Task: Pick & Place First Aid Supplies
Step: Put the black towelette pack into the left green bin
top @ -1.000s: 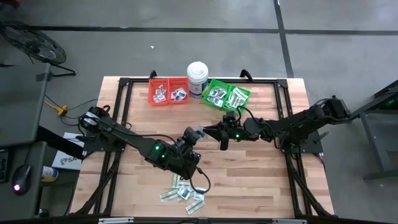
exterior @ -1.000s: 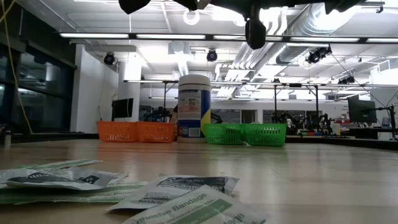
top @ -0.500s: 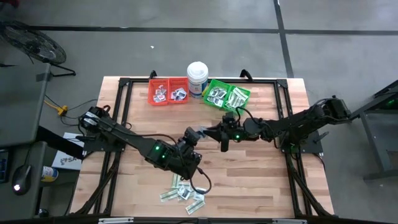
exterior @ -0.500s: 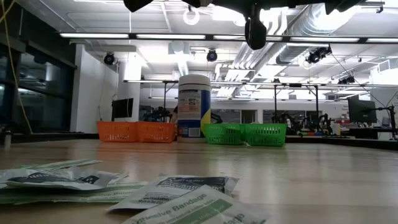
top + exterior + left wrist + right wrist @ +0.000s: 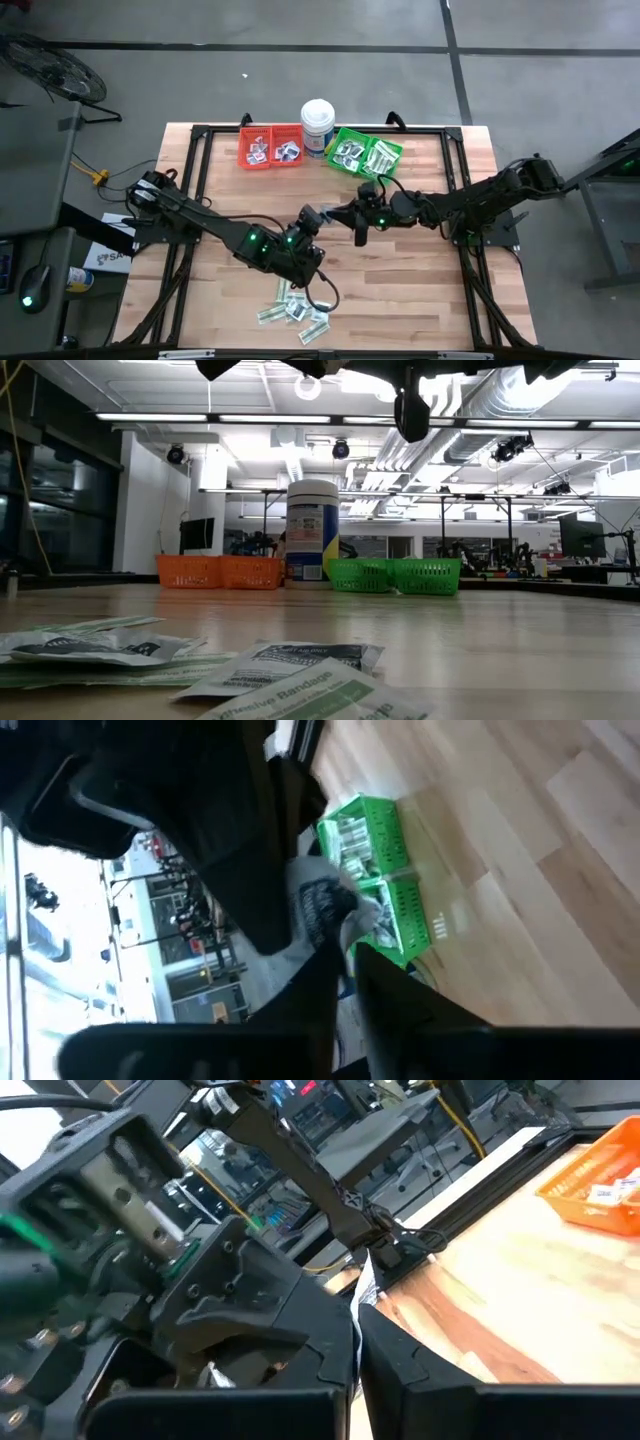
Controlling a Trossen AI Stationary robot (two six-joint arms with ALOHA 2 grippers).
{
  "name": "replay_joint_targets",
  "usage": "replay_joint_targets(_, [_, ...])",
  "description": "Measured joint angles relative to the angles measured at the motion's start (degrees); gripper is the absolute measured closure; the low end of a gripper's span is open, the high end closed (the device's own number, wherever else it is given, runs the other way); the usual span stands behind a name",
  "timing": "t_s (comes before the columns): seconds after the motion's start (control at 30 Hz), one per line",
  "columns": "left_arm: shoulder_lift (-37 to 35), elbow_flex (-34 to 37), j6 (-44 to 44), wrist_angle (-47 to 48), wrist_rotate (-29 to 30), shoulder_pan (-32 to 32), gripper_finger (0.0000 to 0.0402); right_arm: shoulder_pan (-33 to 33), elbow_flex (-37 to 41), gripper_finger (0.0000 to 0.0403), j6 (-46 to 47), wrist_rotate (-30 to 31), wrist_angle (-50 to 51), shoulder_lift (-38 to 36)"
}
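One first aid packet (image 5: pixel 318 905), white with dark print, hangs in the air over the table's middle between my two grippers. My left gripper (image 5: pixel 312 218) reaches it from the left and my right gripper (image 5: pixel 338 212) from the right, tip to tip; only the right is shut on it. In the right wrist view the packet (image 5: pixel 364 1280) shows edge-on as a thin white strip. Several more first aid supplies (image 5: pixel 295 308) lie flat in a loose heap near the table's front edge; the low view shows that heap (image 5: pixel 280 665) close up. My left gripper is starting to let go of one end of the packet (image 5: pixel 338 935) between its two fingers, which come from the table's left, slanting a little down. The packet is lifted clear of the table. My right gripper pinches the packet's other end (image 5: pixel 362 1302) between its two fingers, which come level from the table's right. The packet stands on edge between them, clear of the table.
At the far edge stand a red bin (image 5: pixel 270 147) and a green bin (image 5: pixel 365 153), both with packets inside, and a tall white tub (image 5: pixel 318 123) between them. A black frame (image 5: pixel 200 180) runs along the table's sides. Bare wood lies between the heap and the bins.
Both arms have kept their place over the table's middle. From above, less of the white packet shows between the two grippers than a second ago.
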State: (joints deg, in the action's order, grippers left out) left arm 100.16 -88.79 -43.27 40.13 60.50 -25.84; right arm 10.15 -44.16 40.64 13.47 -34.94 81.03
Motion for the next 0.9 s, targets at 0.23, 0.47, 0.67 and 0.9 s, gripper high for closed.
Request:
replay_joint_targets(0.23, [-0.8,-0.1,1.8,4.9,-1.4,-0.8,0.0286,-1.8,0.0,0.0402,0.8,2.9,2.6,-0.6])
replay_joint_targets(0.47, [-2.8,-0.1,26.9,24.8,-0.2,-3.3,0.0255,-7.6,0.0,0.0402,0.1,4.7,20.4,-7.9])
replay_joint_targets(0.67, [-5.8,0.1,51.2,38.5,-1.2,-6.4,0.0265,-16.4,0.0,0.0402,-3.2,0.9,37.6,-13.3])
replay_joint_targets(0.9, [-11.9,8.7,66.7,39.0,-0.6,-8.8,0.0276,-28.2,0.0,0.0403,-9.3,-10.1,41.3,-11.5])
